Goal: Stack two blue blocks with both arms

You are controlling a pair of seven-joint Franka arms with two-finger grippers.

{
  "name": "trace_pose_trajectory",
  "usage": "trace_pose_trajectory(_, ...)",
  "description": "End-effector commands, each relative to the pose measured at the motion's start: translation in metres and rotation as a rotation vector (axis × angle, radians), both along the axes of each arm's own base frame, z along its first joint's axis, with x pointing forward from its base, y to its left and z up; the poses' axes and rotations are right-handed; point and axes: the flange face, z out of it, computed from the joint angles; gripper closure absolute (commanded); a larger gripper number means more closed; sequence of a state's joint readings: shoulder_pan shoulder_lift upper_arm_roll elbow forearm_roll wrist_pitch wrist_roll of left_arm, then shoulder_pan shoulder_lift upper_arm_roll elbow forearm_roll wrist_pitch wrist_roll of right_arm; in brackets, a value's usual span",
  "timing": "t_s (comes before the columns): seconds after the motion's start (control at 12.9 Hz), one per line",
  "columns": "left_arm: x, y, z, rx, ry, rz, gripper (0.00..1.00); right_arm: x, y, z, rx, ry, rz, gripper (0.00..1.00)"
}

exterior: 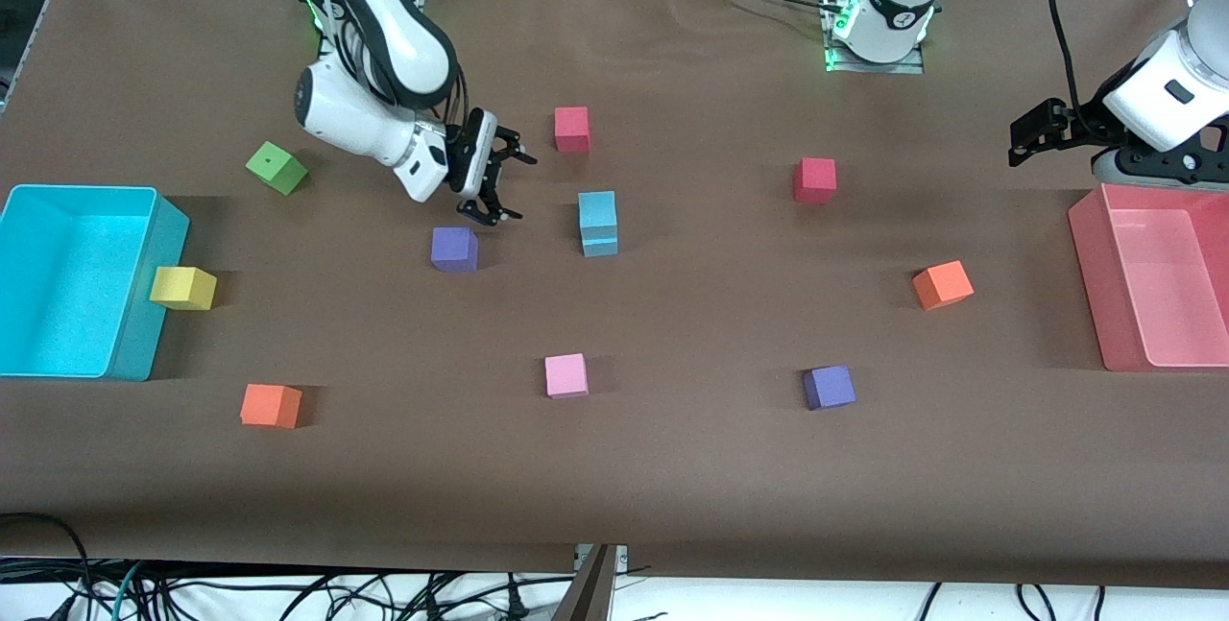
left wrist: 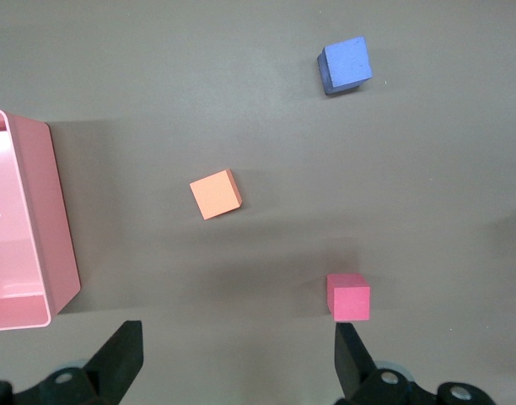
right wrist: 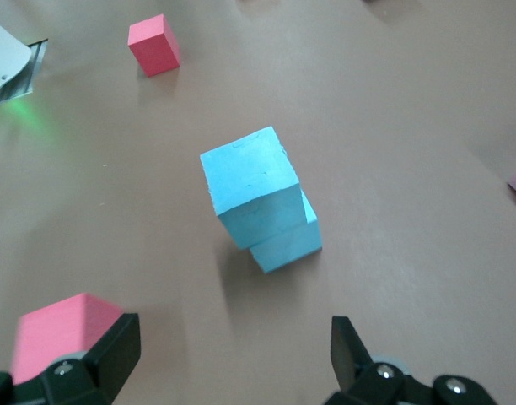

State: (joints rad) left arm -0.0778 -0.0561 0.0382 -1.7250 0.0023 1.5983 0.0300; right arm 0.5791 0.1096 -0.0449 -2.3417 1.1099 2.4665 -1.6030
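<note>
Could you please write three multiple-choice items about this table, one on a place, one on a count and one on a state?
1. Where is the yellow block?
A. beside the cyan bin
B. inside the pink bin
C. on a purple block

2. How many purple blocks are on the table?
A. one
B. two
C. four

3. How do the two blue blocks stand?
A. apart
B. stacked
C. held in the right gripper

Answers:
1 A: the yellow block touches the cyan bin.
2 B: purple blocks and.
3 B: the blue blocks are stacked; the right gripper is open, empty.

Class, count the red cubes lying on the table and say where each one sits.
2: one red cube near the robots' bases, farther from the front camera than the blue stack; another red cube toward the left arm's end.
</note>
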Motion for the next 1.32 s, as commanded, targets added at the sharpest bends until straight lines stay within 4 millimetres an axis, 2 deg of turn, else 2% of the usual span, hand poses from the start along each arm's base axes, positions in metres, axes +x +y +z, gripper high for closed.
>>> trace_pose_trajectory(0.0,-0.006,0.002,0.003,0.013,-0.013,-0.013,0.00,0.014,-0.045,0.050,-0.102,0.107,-0.045,0.00)
trace_pose_trajectory(0.16,-0.006,0.002,0.003,0.012,-0.011,-0.011,0.00,0.040,-0.083,0.080,-0.175,0.183,-0.063,0.00)
trace_pose_trajectory(0.31,-0.006,0.004,0.004,0.013,-0.013,-0.012,0.00,0.072,-0.130,0.120,-0.298,0.242,-0.126,0.00)
trace_pose_trajectory(0.47,-0.007,0.004,0.006,0.013,-0.011,-0.011,0.00,0.090,-0.151,0.169,-0.504,0.279,-0.274,0.00)
trace_pose_trajectory(0.62,-0.006,0.002,0.007,0.015,-0.004,-0.015,0.00,0.099,-0.166,0.200,-0.610,0.366,-0.511,0.00)
trace_pose_trajectory(0.7,-0.005,0.002,0.011,0.015,-0.010,-0.013,0.00,0.106,-0.181,0.202,-0.617,0.413,-0.646,0.00)
trace_pose_trajectory(0.85,-0.004,0.002,0.011,0.017,-0.007,-0.014,0.00,0.114,-0.199,0.214,-0.615,0.493,-0.952,0.00)
trace_pose_trajectory(1.01,-0.003,0.002,0.011,0.017,-0.007,-0.013,0.00,0.114,-0.205,0.232,-0.712,0.455,-1.164,0.00)
trace_pose_trajectory(1.16,-0.003,0.000,0.010,0.017,-0.005,-0.016,0.00,0.111,-0.216,0.261,-0.730,0.447,-1.233,0.00)
trace_pose_trajectory(1.24,-0.003,0.000,0.010,0.017,-0.005,-0.016,0.00,0.110,-0.230,0.282,-0.738,0.451,-1.252,0.00)
